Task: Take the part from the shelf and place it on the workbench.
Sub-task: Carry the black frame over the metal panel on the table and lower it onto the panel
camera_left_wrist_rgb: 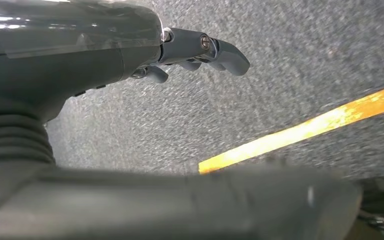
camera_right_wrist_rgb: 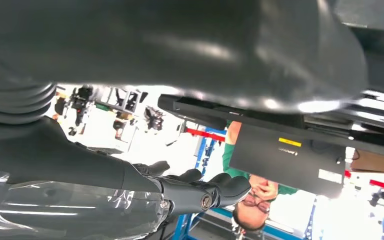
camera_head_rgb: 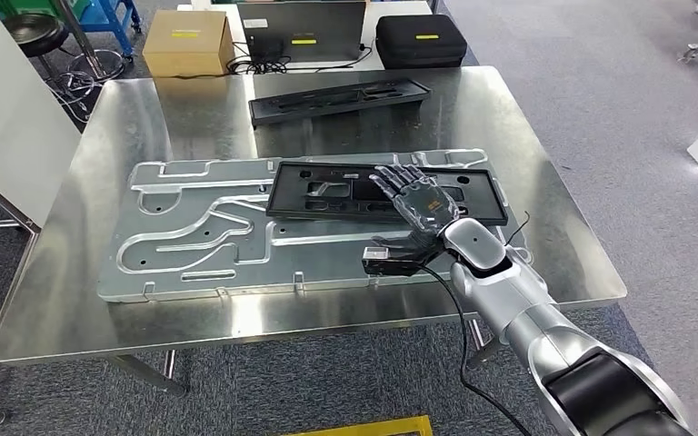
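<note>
Workbench point(camera_head_rgb: 100, 309) of bare steel stands under the right hand point(camera_head_rgb: 415, 205), which hovers palm-down with its fingers point(camera_head_rgb: 391, 184) spread apart and holding nothing. Directly beneath those fingers lies the black plastic part point(camera_head_rgb: 327, 193), a long flat frame with cut-outs, resting on the grey machined aluminium plate point(camera_head_rgb: 191, 236) that stretches away to the hand's left. Whether the fingertips touch the part, I cannot tell from here. Beyond the hand, further across the bench, a second black part point(camera_head_rgb: 338, 98) lies by itself, well apart from the first. Past the far edge sit a cardboard box point(camera_head_rgb: 188, 43) and a black case point(camera_head_rgb: 421, 40). The left hand point(camera_left_wrist_rgb: 195, 50) hangs over speckled grey carpet point(camera_left_wrist_rgb: 280, 60) crossed by a yellow floor line point(camera_left_wrist_rgb: 305, 130), its fingers held out open with nothing in them.
</note>
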Available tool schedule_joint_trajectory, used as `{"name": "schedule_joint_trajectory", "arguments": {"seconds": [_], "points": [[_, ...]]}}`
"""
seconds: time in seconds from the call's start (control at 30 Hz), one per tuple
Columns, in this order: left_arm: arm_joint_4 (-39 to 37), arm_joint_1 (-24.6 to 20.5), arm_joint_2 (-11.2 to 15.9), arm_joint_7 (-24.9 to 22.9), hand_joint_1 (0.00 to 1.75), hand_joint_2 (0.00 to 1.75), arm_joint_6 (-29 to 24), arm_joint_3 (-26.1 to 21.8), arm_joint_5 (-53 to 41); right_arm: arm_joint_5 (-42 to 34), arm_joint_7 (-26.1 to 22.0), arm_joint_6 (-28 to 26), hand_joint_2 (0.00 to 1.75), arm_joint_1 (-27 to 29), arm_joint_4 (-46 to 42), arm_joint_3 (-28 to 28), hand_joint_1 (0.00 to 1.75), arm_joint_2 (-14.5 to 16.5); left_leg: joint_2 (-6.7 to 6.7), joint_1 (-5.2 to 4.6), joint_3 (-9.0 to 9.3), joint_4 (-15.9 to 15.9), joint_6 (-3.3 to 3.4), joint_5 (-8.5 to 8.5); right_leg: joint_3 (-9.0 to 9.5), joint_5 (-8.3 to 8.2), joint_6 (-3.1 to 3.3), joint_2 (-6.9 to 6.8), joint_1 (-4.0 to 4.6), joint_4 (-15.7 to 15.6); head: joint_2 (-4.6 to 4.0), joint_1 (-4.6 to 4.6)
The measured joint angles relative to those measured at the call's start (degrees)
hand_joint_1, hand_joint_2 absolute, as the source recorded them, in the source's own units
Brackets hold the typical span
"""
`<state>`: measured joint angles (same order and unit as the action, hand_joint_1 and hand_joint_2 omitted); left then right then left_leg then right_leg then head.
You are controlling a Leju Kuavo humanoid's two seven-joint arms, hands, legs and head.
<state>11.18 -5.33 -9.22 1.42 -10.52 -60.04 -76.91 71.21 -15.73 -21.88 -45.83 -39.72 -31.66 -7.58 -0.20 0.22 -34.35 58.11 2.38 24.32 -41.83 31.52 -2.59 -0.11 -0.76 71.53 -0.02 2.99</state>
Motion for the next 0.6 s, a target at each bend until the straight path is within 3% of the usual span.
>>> {"name": "schedule_joint_trajectory", "arguments": {"seconds": [0.03, 0.07, 0.1, 0.17, 0.23, 0.3, 0.37, 0.43, 0.5, 0.53, 0.57, 0.6], "points": [[0.0, 0.0, 0.0, 0.0, 0.0, 0.0, 0.1, 0.0, 0.0, 0.0, 0.1, 0.1, 0.0, -0.1, 0.1, 0.0, 0.0, 0.0, 0.0, -0.07, -0.49, 0.1, 0.01, -0.33, -0.42, 1.0, -0.05, 0.0, 0.0, 2.5, 0.0, 0.0], [0.0, 0.1, 0.0, 0.0, 0.0, 0.0, 0.1, 0.0, 0.0, 0.1, 0.1, 0.1, 0.0, -0.1, 0.2, -0.1, 0.0, 0.0, 0.0, -0.14, -0.94, 0.1, -0.01, -0.63, 0.23, 0.86, 0.02, 0.0, 0.02, 2.8, -0.01, 0.0], [0.0, 0.1, 0.0, 0.0, 0.0, 0.0, 0.2, 0.0, 0.1, 0.1, 0.2, 0.1, 0.0, -0.2, 0.2, -0.1, 0.0, 0.0, -0.01, -0.21, -1.31, 0.2, -0.07, -0.91, 2.04, -0.23, 0.23, 0.01, 0.05, 0.8, -0.01, 0.0], [0.0, 0.0, -0.1, 0.0, 0.0, 0.0, 0.2, 0.0, 0.1, 0.3, 0.4, 0.1, 0.0, -0.5, 0.3, -0.2, 0.0, 0.0, -0.02, -0.37, -1.85, 0.2, -0.29, -1.41, 7.58, -2.8, 1.11, 0.05, 0.37, -7.4, -0.01, -0.01], [0.0, 0.0, -0.2, 0.1, 0.0, 0.0, 0.2, 0.0, 0.1, 0.4, 0.9, 0.0, 0.0, -1.0, 0.2, -0.1, 0.0, -0.3, 0.0, -0.37, -2.17, 0.1, -0.8, -2.08, 10.92, -3.85, 1.83, 0.09, 0.86, -13.2, -0.01, -0.01], [0.0, 0.1, -0.2, 0.3, 0.0, 0.0, 0.3, 0.0, 0.1, 0.3, 1.5, 0.0, 0.0, -1.3, -0.2, 0.1, 0.0, -1.1, -0.05, -0.21, -2.34, -0.2, -1.49, -2.92, 11.09, -4.33, 2.23, 0.08, 1.16, -14.4, 0.0, 0.0], [0.0, 0.2, -0.2, 0.5, 0.0, 0.0, 0.4, 0.0, 0.1, -0.3, 2.0, -0.2, 0.0, -1.1, -1.6, 0.7, 0.0, -2.5, -0.11, -0.21, -2.71, 0.1, -2.13, -2.24, 10.85, -5.39, 2.75, -0.19, 0.82, -15.1, 0.0, 0.0], [0.0, 0.3, -0.2, 0.5, 0.0, 0.0, 0.5, 0.0, 0.0, -2.1, 2.2, -0.9, 0.0, -0.1, -4.4, 2.4, 0.0, -4.6, -0.11, -0.15, -4.06, 4.2, -2.71, 1.94, 10.2, -6.52, 3.27, -0.54, 0.42, -15.7, 0.0, 0.0], [0.0, 0.4, -0.2, 0.5, 0.0, 0.0, 0.6, 0.0, 0.0, -4.2, 1.9, -1.3, 0.0, 1.6, -8.0, 5.1, 0.0, -7.4, -0.09, 0.12, -5.93, 11.7, -3.2, 7.07, 8.99, -7.35, 3.45, -0.81, 0.44, -15.5, 0.0, 0.0], [0.0, 0.4, -0.2, 0.6, 0.0, 0.0, 0.6, 0.0, 0.0, -5.1, 1.6, -1.3, 0.0, 2.6, -9.8, 6.5, 0.0, -8.8, -0.08, 0.28, -6.29, 14.7, -3.41, 8.29, 8.3, -7.73, 3.33, -0.94, 0.42, -15.3, 0.0, 0.0], [0.0, 0.4, -0.2, 0.7, 0.0, 0.0, 0.6, 0.0, 0.0, -5.7, 1.5, -1.3, 0.0, 3.7, -11.7, 8.1, 0.0, -10.3, -0.06, 0.43, -5.85, 16.0, -3.58, 8.31, 7.57, -8.08, 3.21, -1.04, 0.38, -15.1, 0.0, 0.0], [0.0, 0.5, -0.2, 0.9, 0.0, 0.0, 0.6, 0.0, 0.0, -6.0, 1.4, -1.3, 0.0, 5.0, -13.8, 9.9, 0.0, -11.8, -0.05, 0.57, -4.4, 15.2, -3.68, 7.23, 6.86, -8.39, 3.01, -1.07, 0.31, -14.8, 0.0, 0.0]]}}
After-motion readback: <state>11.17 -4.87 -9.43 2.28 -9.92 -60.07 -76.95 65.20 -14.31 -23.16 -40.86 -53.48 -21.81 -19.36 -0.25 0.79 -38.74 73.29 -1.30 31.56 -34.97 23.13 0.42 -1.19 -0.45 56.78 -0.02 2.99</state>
